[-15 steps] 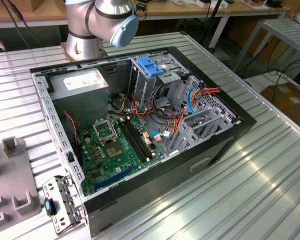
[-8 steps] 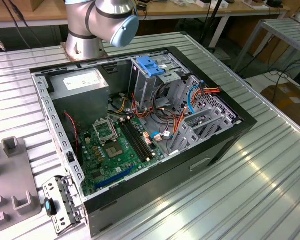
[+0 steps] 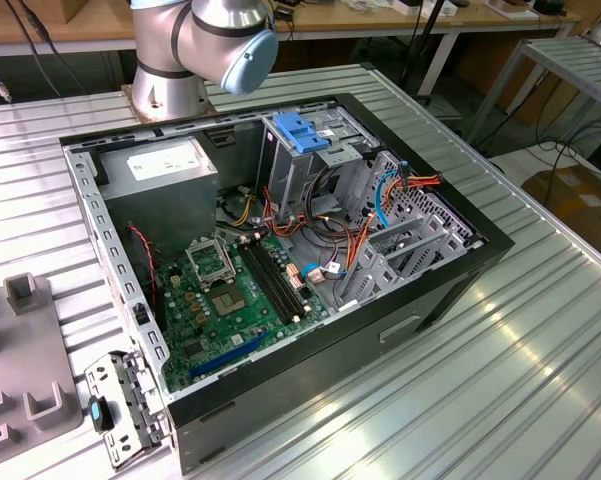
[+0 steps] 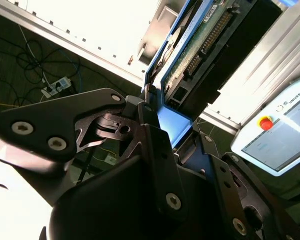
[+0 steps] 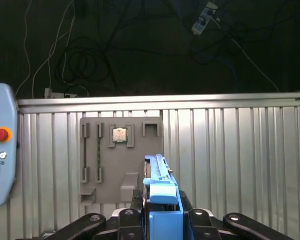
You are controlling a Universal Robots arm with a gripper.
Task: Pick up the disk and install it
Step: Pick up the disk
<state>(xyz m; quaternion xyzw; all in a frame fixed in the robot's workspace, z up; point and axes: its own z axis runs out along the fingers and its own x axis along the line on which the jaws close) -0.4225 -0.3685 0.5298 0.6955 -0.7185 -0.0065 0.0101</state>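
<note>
The disk (image 5: 158,172) stands on edge between my fingers in the first wrist view, its bright blue rail and end tab facing the camera. My gripper (image 5: 162,220) is shut on it. In the second wrist view the disk (image 4: 209,45) shows its green circuit board and dark body, held by the gripper (image 4: 165,125) at its blue end. It hangs above the ribbed metal table, over the edge of a grey fixture plate (image 5: 95,185). The open computer case (image 3: 130,290) lies on its side in the exterior view, with its drive cage (image 3: 320,165) at the back.
A light-blue latch plate (image 3: 302,130) sits on top of the drive cage. Orange and blue cables (image 3: 380,200) run beside the cage. The fixture plate holds a processor chip (image 5: 120,135). A teach pendant (image 5: 0,165) lies on the table. The arm's base (image 3: 200,50) stands behind the case.
</note>
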